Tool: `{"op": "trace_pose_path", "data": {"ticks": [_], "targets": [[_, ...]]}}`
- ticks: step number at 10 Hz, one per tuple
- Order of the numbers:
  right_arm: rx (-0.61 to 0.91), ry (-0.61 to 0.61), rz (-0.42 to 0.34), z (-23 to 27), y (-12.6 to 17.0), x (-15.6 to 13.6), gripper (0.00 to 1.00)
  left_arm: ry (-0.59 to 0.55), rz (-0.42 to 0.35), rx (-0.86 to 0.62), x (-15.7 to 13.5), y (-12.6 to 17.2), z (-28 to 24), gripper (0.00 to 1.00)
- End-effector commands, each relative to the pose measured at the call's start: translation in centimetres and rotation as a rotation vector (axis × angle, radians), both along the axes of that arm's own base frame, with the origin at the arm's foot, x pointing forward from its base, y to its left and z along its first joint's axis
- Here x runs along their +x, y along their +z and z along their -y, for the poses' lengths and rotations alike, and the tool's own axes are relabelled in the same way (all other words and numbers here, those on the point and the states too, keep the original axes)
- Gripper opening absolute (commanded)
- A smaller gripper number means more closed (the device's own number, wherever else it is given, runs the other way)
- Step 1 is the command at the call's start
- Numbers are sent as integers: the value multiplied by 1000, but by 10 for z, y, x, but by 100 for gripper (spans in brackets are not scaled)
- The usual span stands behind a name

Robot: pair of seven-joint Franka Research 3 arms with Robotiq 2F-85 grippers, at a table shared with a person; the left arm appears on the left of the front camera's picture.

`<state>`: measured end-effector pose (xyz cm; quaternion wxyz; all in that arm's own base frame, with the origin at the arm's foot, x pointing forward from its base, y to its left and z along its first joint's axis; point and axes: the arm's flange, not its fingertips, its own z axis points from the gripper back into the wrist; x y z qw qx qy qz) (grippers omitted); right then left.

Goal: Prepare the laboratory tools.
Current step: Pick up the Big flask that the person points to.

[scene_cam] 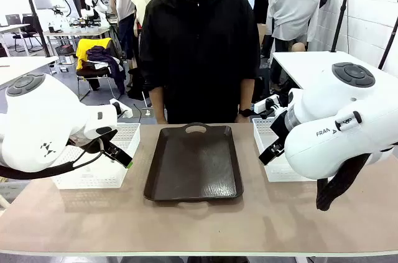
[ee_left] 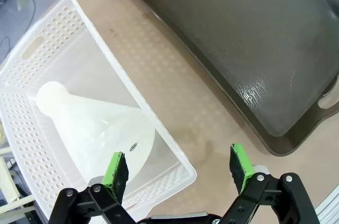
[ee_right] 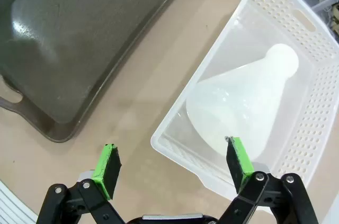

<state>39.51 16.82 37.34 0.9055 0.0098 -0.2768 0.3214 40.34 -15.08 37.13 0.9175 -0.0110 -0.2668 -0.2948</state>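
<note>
- Left flask (ee_left: 95,123) lies on its side inside the left basket (ee_left: 21,107), with its wide base toward the wrist camera and its neck pointing away.
- Right flask (ee_right: 243,102) lies the same way in the right basket (ee_right: 312,60), base near the camera and neck toward the far wall.
- Left gripper (ee_left: 179,168) is released, pads spread wide and grasping nothing. It hangs above the basket's near corner, one pad over the flask's base and the other over bare table (ee_left: 180,102).
- Right gripper (ee_right: 172,167) is likewise spread open and holds nothing. One pad is over the basket's near edge by the flask's base, the other over the table.
- Tray (scene_cam: 193,163) lies flat on the table between the two baskets, apart from both.
- A person (scene_cam: 199,51) in black stands at the table's far side, behind the tray.
</note>
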Motion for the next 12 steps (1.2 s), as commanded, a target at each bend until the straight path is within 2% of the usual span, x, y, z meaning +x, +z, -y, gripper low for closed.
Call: {"op": "trace_pose_path", "data": {"ticks": [1, 12], "targets": [[0, 0, 0, 0, 0, 0, 100, 0, 0, 0, 0, 0, 0, 100], [0, 0, 0, 0, 0, 0, 100, 0, 0, 0, 0, 0, 0, 100]]}}
